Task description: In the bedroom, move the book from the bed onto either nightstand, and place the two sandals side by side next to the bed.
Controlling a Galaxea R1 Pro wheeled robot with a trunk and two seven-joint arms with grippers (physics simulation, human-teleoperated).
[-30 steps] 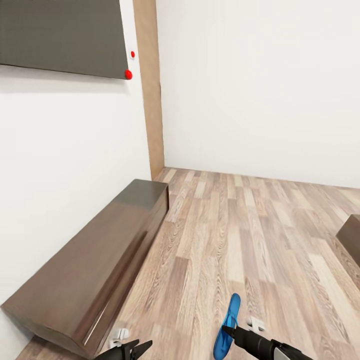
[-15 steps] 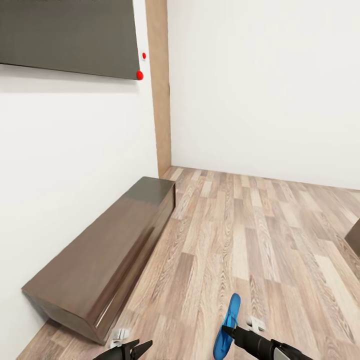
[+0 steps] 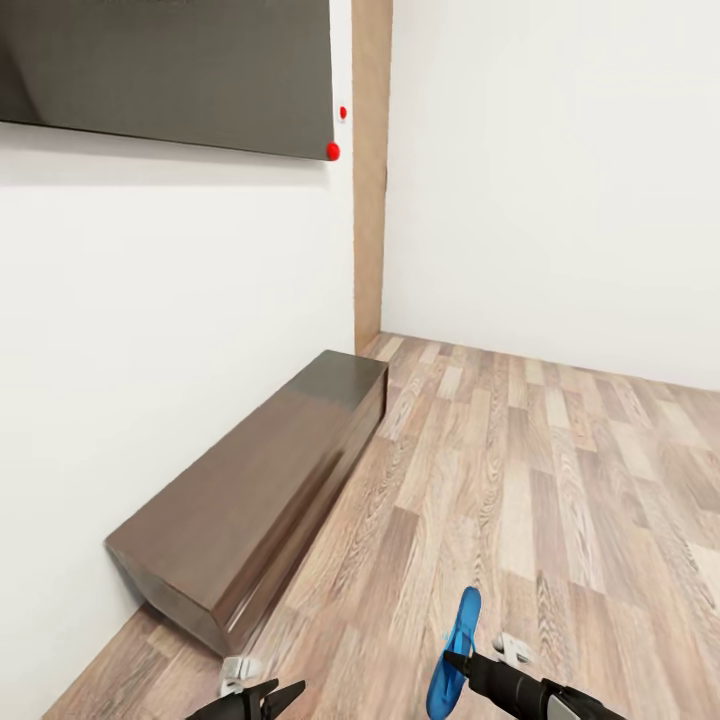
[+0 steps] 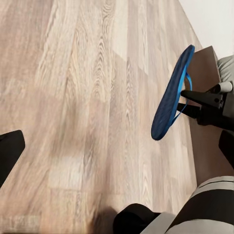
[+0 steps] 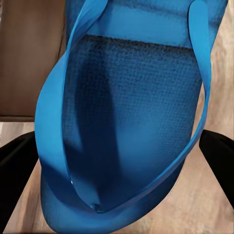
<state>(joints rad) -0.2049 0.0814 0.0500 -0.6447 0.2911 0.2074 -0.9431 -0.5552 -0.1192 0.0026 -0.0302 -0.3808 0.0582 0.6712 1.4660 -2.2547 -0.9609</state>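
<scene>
A bright-blue sandal (image 3: 458,645) hangs on edge above the wood floor, with my right gripper (image 3: 455,662) shut on it near its middle. The left wrist view shows this sandal (image 4: 170,97) side-on, held by the right gripper (image 4: 189,100). Close up, the sandal (image 5: 131,122) and its thin straps sit between the right gripper's (image 5: 117,161) dark fingers. My left gripper (image 3: 277,691) is open and holds nothing, low at the left. The book and the nightstand are out of view. A brown wooden piece (image 4: 207,66) lies behind the sandal; I cannot tell whether it is the bed.
A long low dark-brown cabinet (image 3: 250,500) runs along the white left wall, under a dark wall panel (image 3: 170,70) with red dots. A wooden post (image 3: 370,180) marks the room's corner. Wood-plank floor (image 3: 520,480) stretches ahead and to the right.
The whole picture has shifted to the right, so the camera has turned left; the brown corner at the right edge has left the view. Both grippers and the sandal keep their places.
</scene>
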